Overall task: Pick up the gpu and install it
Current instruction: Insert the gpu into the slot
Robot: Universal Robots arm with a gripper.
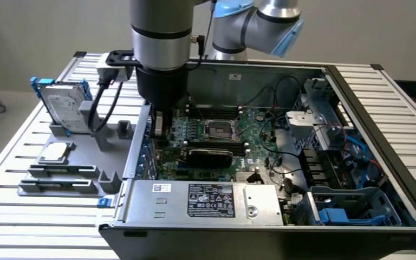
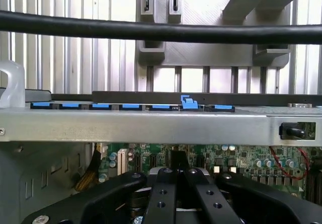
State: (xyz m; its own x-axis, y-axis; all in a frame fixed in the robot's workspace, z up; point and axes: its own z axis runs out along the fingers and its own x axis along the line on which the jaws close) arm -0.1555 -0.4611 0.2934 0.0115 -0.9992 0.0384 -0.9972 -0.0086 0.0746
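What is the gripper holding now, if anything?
Nothing; the gripper is shut and empty.

A slatted silver aluminium workbench [image 1: 9, 227] carries two loads. A large black-and-silver metal desktop computer case [image 1: 266, 242] lies on its side with its open face up, covering the middle of the bench and most of the exterior view's right. Just beside its wall, on the exterior view's left, a flat grey plastic parts holder [image 1: 38, 189] with upright slots and posts rests on the slats; whether the two touch cannot be told.
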